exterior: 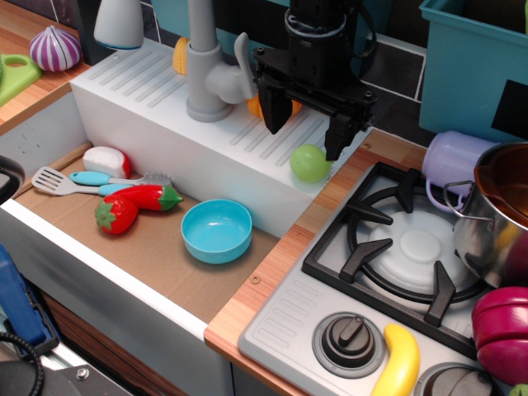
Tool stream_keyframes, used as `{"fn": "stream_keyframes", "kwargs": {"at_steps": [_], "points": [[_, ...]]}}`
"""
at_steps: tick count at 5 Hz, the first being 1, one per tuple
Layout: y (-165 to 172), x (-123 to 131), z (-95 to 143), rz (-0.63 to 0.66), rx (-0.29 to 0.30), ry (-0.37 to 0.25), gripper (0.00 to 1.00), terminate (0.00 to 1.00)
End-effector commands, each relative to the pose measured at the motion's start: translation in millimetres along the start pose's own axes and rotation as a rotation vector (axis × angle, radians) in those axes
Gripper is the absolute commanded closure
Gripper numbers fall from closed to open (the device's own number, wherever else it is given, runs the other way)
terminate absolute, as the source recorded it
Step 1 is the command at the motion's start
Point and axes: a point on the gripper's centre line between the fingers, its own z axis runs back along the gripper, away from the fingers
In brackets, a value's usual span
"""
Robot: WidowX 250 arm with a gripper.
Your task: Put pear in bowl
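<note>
The pear point(309, 163) is a small light-green ball lying on the white drainboard point(157, 99) near its right edge. The light-blue bowl point(217, 230) sits empty on the brown sink floor, below and left of the pear. My black gripper point(305, 132) hangs open just above the drainboard. Its left finger is to the upper left of the pear and its right finger point(337, 136) is just right of the pear. The pear lies below the gap, nearer the right finger. Nothing is held.
A grey faucet point(210, 70) stands left of the gripper, an orange toy behind it. A red strawberry point(115, 214), red pepper point(153, 198), spatula and a red-white toy lie in the sink. A stove burner point(408, 247), lilac mug point(458, 161), steel pot point(499, 214) and banana point(400, 363) are at right.
</note>
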Motion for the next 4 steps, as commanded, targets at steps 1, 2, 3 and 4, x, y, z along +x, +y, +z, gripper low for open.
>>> {"fn": "stream_keyframes", "kwargs": {"at_steps": [1,2,3,4], "points": [[0.0,0.0,0.0,0.0,0.0,0.0,0.0,0.0],[3.8,6.8,-8.8,-0.023,0.007,-0.014,0.0,0.0],[6.3,12.7,-18.0,-0.037,0.004,-0.031,0.0,0.0],[9.7,18.3,-28.4,-0.059,0.005,-0.054,0.0,0.0]]}}
